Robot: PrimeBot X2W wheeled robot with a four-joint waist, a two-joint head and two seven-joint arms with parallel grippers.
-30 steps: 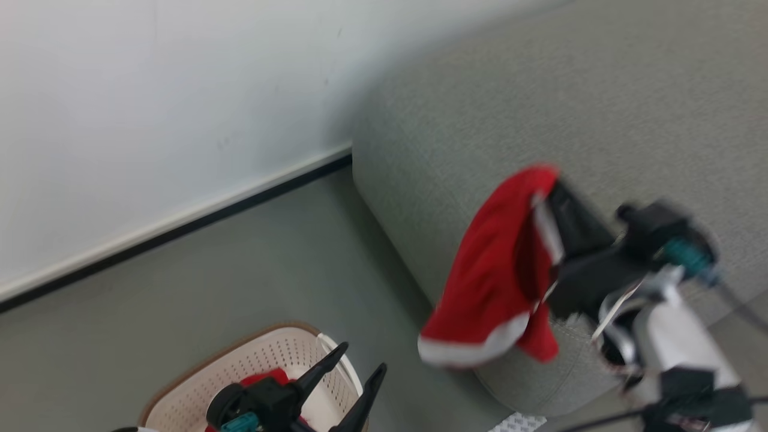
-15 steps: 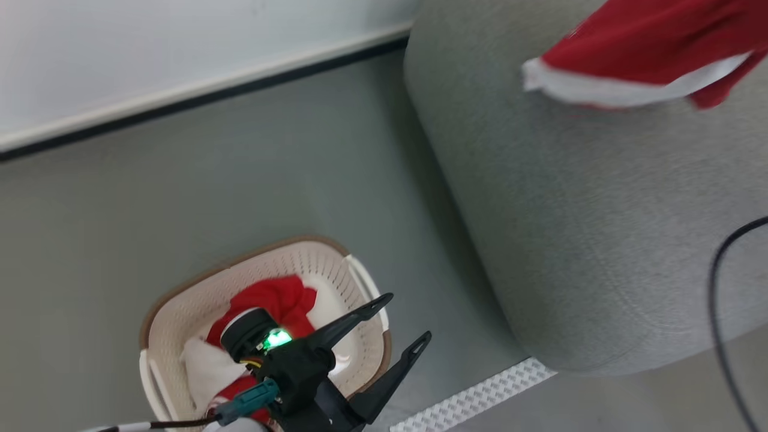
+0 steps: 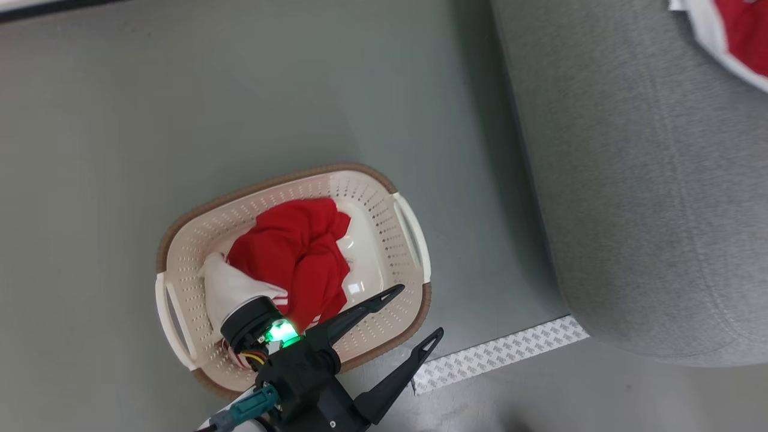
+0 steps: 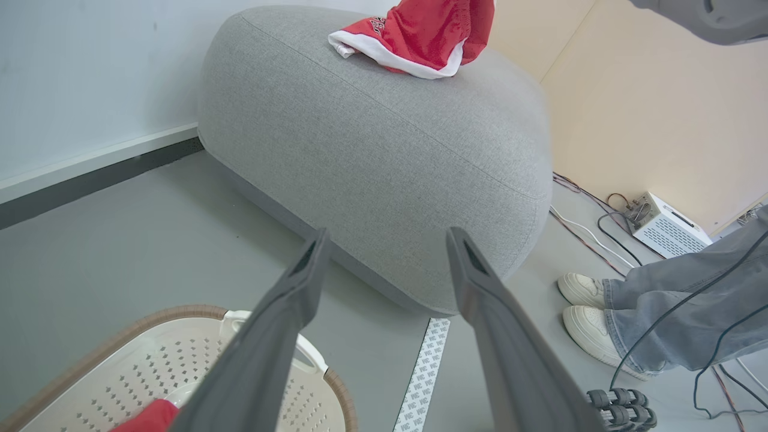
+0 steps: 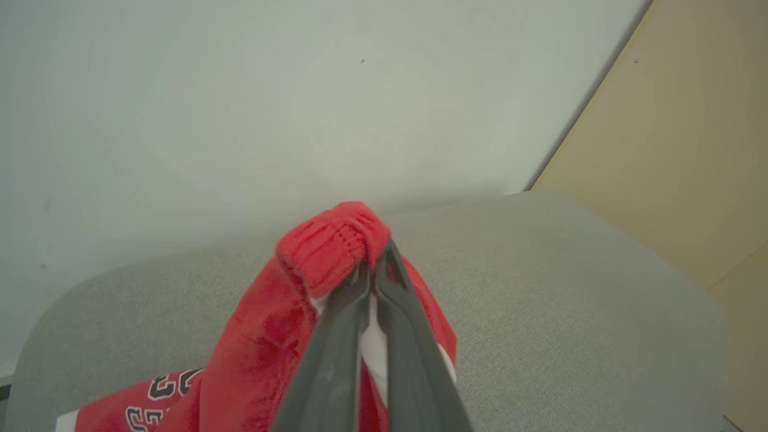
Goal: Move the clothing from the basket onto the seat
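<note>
In the head view, the basket point(image 3: 378, 207) sits on the floor point(image 3: 180, 108) left of centre in the lower half, with one garment point(image 3: 297, 252) heaped inside it. The left gripper point(image 3: 420, 309) hangs at the bottom edge over the basket's lower-right rim, one finger above the inside and the other beyond the rim. Right of the basket a tape strip point(image 3: 498, 354) lies on the floor, reaching the seat point(image 3: 630, 180), which takes up the right side. A second garment point(image 3: 741, 30) lies on the seat in the upper right corner. In the left wrist view, a person's feet point(image 4: 591, 312) stand right of the seat, with a box point(image 4: 666, 228) behind them. In the right wrist view, the right gripper point(image 5: 375, 264) sits at centre, pinching the second garment above the seat.
</note>
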